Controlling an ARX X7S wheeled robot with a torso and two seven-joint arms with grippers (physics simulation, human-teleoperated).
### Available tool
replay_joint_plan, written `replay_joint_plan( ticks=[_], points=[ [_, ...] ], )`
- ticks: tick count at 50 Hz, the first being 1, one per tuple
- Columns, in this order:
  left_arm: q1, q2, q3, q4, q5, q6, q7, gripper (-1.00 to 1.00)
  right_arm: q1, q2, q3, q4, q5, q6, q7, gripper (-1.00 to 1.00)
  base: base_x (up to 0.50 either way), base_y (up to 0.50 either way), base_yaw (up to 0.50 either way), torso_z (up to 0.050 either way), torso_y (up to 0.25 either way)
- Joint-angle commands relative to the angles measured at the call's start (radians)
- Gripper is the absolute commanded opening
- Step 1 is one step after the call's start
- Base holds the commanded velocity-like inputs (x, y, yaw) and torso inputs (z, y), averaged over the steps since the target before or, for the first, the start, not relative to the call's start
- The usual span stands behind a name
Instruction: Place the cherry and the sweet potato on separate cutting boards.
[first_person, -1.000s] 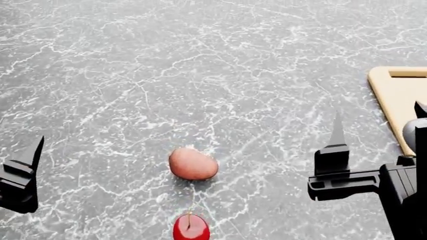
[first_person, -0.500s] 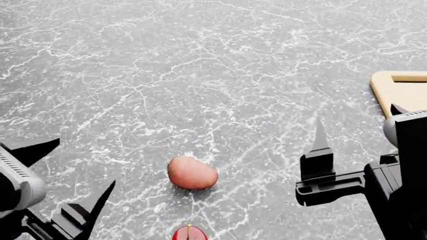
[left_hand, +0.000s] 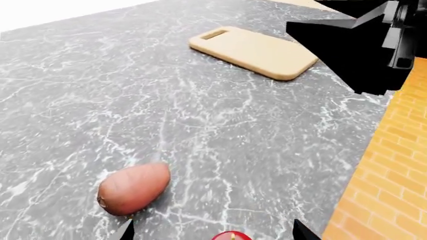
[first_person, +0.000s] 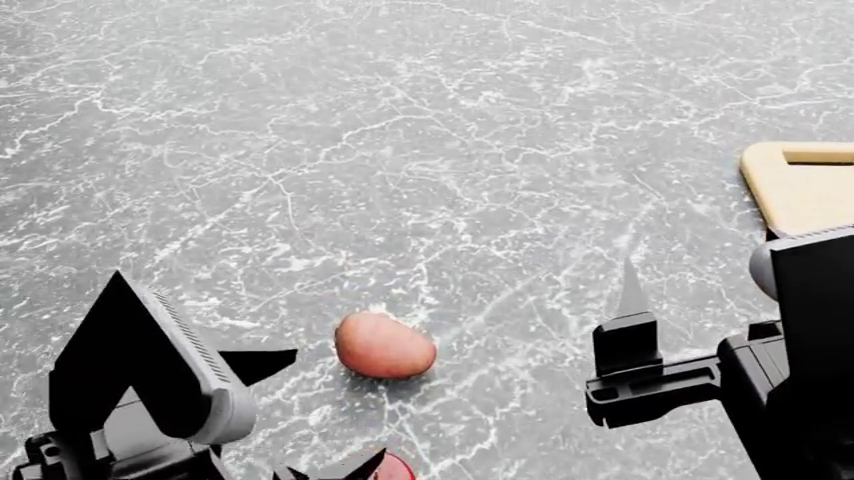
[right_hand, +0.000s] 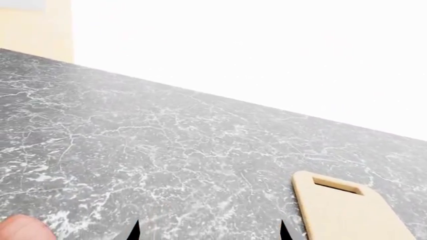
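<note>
The sweet potato (first_person: 384, 345), a matte pinkish oval, lies on the grey marble counter; it also shows in the wrist views (left_hand: 133, 188) (right_hand: 21, 227). Just nearer me sits the glossy red cherry (first_person: 395, 467) (left_hand: 231, 236), mostly cut off by the frame edge. My left gripper (first_person: 320, 410) (left_hand: 213, 232) hovers open over it, the cherry between its spread fingertips (left_hand: 125, 232) and untouched. My right gripper (first_person: 707, 275) (right_hand: 208, 232) hangs open and empty to the right. One pale cutting board (first_person: 805, 185) (left_hand: 253, 51) (right_hand: 347, 212) lies at far right, with nothing on it.
The counter's edge runs close to the cherry, with an orange brick-patterned floor (left_hand: 383, 190) below it. My right arm's black body (left_hand: 360, 45) stands at the lower right, nearer me than the cutting board.
My left arm has swung in from the lower left and now hangs over the cherry. The right gripper has drifted slightly left. The cherry has stayed in place on the counter.
</note>
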Motion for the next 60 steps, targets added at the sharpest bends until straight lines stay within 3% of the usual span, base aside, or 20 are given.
replay_joint_plan(
  ticks=[1, 13, 22, 34, 49, 54, 55, 60],
  points=[
    [0.024, 0.019, 0.112, -0.080, -0.016, 0.077, -0.002, 1.00, 0.010, -0.006, 0.011, 0.004, -0.002, 0.004, -0.020, 1.00, 0.00, 0.00, 0.00, 0.000, 0.000],
    [0.043, 0.039, 0.198, -0.091, -0.007, 0.124, 0.010, 1.00, -0.035, -0.013, 0.020, 0.009, -0.005, -0.028, -0.019, 1.00, 0.00, 0.00, 0.00, 0.000, 0.000],
    [0.047, 0.000, 0.301, -0.147, 0.088, 0.186, 0.036, 1.00, -0.067, -0.014, 0.029, 0.011, -0.006, -0.049, -0.020, 1.00, 0.00, 0.00, 0.00, 0.000, 0.000],
    [0.027, -0.024, 0.315, -0.203, 0.117, 0.227, 0.045, 1.00, -0.070, -0.036, 0.039, 0.014, 0.014, -0.054, -0.022, 1.00, 0.00, 0.00, 0.00, 0.000, 0.000],
    [0.045, -0.039, 0.459, -0.266, 0.195, 0.311, 0.118, 1.00, -0.073, -0.047, 0.084, -0.015, 0.059, -0.005, -0.016, 1.00, 0.00, 0.00, 0.00, 0.000, 0.000],
    [0.034, -0.038, 0.440, -0.290, 0.194, 0.308, 0.105, 1.00, -0.072, -0.046, 0.083, -0.020, 0.067, 0.002, -0.016, 1.00, 0.00, 0.00, 0.00, 0.000, 0.000],
    [0.029, -0.041, 0.442, -0.279, 0.194, 0.310, 0.106, -1.00, -0.072, -0.048, 0.086, -0.018, 0.069, 0.002, -0.015, 1.00, 0.00, 0.00, 0.00, 0.000, 0.000],
    [0.017, -0.034, 0.418, -0.242, 0.180, 0.292, 0.069, -1.00, -0.081, -0.047, 0.071, -0.011, 0.068, -0.009, -0.018, 1.00, 0.00, 0.00, 0.00, 0.000, 0.000]
  ],
)
